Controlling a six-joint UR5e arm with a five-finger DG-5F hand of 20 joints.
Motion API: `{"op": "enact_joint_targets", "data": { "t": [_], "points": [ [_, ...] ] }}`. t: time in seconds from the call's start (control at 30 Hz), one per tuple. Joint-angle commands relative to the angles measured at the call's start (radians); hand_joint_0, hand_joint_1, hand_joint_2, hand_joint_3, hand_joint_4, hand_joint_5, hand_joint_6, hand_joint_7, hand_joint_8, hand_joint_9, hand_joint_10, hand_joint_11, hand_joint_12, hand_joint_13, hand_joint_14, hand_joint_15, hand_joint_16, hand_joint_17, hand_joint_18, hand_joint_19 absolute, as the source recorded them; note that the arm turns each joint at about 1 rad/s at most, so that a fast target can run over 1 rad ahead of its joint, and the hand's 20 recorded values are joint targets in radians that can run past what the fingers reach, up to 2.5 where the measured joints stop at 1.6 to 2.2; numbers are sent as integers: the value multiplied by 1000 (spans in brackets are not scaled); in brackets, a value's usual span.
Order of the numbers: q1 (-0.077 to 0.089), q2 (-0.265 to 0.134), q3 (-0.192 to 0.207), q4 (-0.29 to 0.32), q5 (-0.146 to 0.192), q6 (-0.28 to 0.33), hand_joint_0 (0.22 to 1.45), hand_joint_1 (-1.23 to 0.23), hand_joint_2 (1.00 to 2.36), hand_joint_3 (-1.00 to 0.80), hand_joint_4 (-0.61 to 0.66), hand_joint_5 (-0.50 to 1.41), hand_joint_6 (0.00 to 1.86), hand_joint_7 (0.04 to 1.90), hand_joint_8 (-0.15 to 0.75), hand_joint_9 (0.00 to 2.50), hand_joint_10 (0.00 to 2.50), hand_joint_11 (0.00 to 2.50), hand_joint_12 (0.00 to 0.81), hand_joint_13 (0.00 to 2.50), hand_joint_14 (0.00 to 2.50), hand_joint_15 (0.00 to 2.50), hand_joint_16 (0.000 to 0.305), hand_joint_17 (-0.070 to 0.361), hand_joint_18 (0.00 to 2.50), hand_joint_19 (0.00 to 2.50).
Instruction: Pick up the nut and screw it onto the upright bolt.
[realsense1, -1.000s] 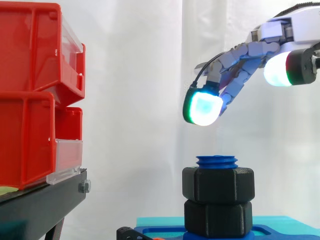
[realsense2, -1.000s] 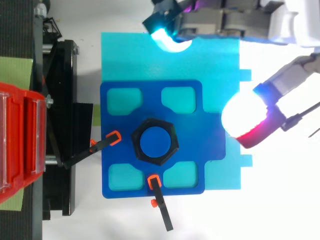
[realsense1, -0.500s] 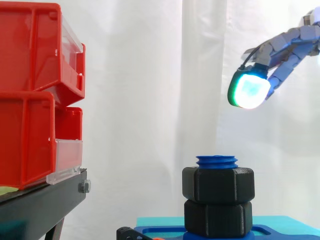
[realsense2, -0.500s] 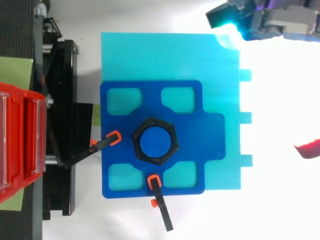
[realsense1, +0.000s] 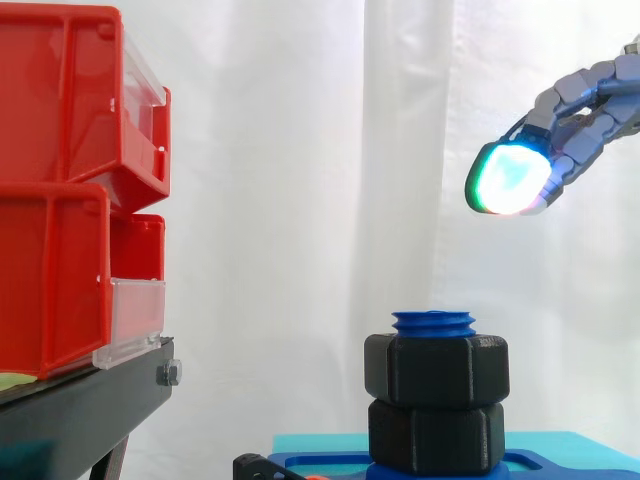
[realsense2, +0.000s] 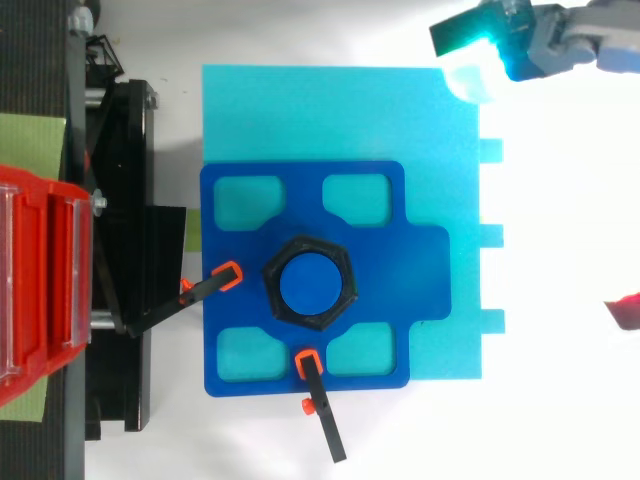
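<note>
We see the nut (realsense1: 436, 370) sitting threaded on the bolt (realsense1: 433, 323), with the bolt's blue tip showing just above it. Our hand (realsense1: 588, 108) hovers well above and right of the bolt, fingers loosely extended, holding nothing. We judge the screwing is nearly done. Next we'd check the nut for snugness and regrip it for another turn if needed.

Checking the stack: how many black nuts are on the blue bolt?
2: an upper nut just below the tip of the bolt, and a lower nut directly under it.
</note>
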Motion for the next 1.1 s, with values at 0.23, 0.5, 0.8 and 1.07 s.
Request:
{"op": "enact_joint_targets", "data": {
  "t": [0.23, 0.5, 0.8, 1.07],
  "points": [
    [35, 0, -1, 6, 70, 96, 489, -328, 1000, -500, 170, -211, 502, 670, 239, 295, 0, 0, 369, 75, 0, 0, 43, 98, 0, 0],
    [56, 0, -1, 6, 158, 274, 483, -313, 1000, -500, 136, -229, 501, 656, 226, 199, 0, 0, 373, 0, 0, 0, 45, 102, 0, 0],
    [64, -9, -3, -7, 225, 408, 479, -317, 1000, -500, 115, -235, 501, 654, 221, 166, 0, 0, 371, 0, 0, 0, 46, 105, 0, 0],
    [65, -24, -3, -15, 247, 454, 476, -318, 1000, -500, 93, -240, 501, 650, 214, 137, 0, 0, 373, 0, 0, 0, 47, 106, 0, 0]
  ]
}}
